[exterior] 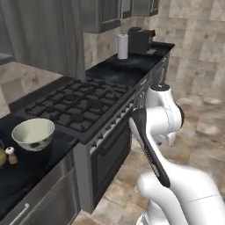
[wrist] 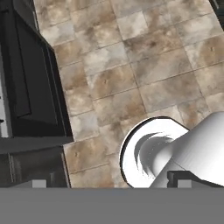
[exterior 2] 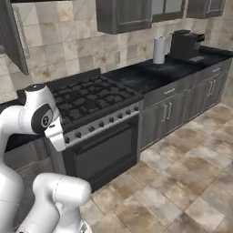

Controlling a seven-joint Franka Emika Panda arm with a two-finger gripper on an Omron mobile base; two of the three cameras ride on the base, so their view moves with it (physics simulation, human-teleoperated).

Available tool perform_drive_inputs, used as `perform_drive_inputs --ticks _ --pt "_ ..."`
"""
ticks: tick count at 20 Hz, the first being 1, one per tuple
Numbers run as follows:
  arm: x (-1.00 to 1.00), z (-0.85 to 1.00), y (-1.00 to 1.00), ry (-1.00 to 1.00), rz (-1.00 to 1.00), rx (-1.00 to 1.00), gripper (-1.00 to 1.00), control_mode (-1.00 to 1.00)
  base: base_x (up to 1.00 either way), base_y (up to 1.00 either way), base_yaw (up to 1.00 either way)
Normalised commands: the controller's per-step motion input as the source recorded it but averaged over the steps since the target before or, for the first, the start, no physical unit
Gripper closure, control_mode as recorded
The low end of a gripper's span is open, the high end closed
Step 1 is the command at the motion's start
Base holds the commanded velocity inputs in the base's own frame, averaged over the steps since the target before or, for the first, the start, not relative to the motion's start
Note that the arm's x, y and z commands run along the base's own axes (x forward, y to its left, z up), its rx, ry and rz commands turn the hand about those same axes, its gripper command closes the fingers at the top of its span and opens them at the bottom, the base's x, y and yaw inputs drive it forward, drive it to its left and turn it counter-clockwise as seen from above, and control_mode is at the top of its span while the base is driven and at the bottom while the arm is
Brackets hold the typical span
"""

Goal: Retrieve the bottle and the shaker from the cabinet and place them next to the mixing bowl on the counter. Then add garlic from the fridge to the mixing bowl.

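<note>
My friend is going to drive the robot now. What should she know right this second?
Jaws: open and empty, pointing down at the tiled floor beside the oven front.
Things: the mixing bowl sits on the counter left of the stove. The shaker stands beside it; the bottle is just at the picture's edge next to the shaker.
Done: bottle and shaker are out, by the bowl.
Left: fetch garlic from the fridge and put it in the bowl.

A: Any text, label or brand you can read from where you are?

B: None. I see nothing legible on the stove (exterior: 83,105), the coffee machine (exterior: 139,39) or the paper roll (exterior: 123,46).

A: Numbers?

B: 0 that I can read.
</note>
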Motion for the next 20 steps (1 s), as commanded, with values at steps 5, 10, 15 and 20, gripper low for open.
perform_drive_inputs --ticks 5,10,15,20 --pt "0.00 0.00 0.00 0.00 0.00 0.00 -1.00 1.00 0.00 -0.25 -0.88" --pt "0.00 0.00 0.00 0.00 0.00 0.00 -1.00 1.00 0.00 -0.34 -0.92" --pt "0.00 0.00 0.00 0.00 0.00 0.00 -1.00 1.00 0.02 -0.52 -0.87" --pt "0.00 0.00 0.00 0.00 0.00 0.00 -1.00 1.00 0.01 -0.47 -0.88"
